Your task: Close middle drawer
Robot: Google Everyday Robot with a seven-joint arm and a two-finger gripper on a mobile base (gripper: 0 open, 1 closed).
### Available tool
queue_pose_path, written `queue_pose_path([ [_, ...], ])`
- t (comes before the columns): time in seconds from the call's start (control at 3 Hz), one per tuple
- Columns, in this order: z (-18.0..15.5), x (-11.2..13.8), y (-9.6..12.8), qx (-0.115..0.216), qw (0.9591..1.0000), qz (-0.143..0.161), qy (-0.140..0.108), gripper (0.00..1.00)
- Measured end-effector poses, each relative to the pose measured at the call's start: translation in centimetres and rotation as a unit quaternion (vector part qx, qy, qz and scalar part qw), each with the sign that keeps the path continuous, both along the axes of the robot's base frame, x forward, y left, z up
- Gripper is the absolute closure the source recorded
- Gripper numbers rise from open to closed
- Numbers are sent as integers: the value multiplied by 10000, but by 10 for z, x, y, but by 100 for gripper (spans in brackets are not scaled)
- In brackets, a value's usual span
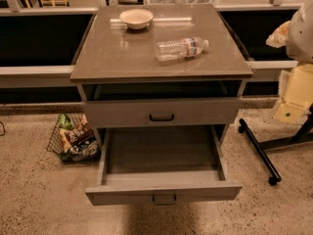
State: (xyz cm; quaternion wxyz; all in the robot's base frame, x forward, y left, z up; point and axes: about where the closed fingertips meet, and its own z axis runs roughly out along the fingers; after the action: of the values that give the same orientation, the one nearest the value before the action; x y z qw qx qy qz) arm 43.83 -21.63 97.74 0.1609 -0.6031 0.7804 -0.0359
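Open middle drawer (162, 156); gripper (290, 110) at far right

Middle drawer (205, 190) matt grey wood, tabletop (122, 55) glossy, bottle (180, 48) clr plastic.

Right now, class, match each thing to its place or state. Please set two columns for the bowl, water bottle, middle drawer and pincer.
1 bowl
2 water bottle
3 middle drawer
4 pincer

A pulled out
B at the view's right edge, beside the countertop
C lying on its side on the countertop
D upright near the countertop's back edge

Pairs: 1-D, 2-C, 3-A, 4-B
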Motion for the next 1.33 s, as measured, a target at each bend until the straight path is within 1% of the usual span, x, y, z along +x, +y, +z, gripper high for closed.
queue_pose_path([
  [0.33,0,0,0,3,10000,1,-14,0],
  [0.67,-33,3,11,95,9998,116,131,0],
  [1.0,-137,4,45,549,9955,484,597,0],
  [1.33,-205,-3,66,944,9889,712,895,0],
])
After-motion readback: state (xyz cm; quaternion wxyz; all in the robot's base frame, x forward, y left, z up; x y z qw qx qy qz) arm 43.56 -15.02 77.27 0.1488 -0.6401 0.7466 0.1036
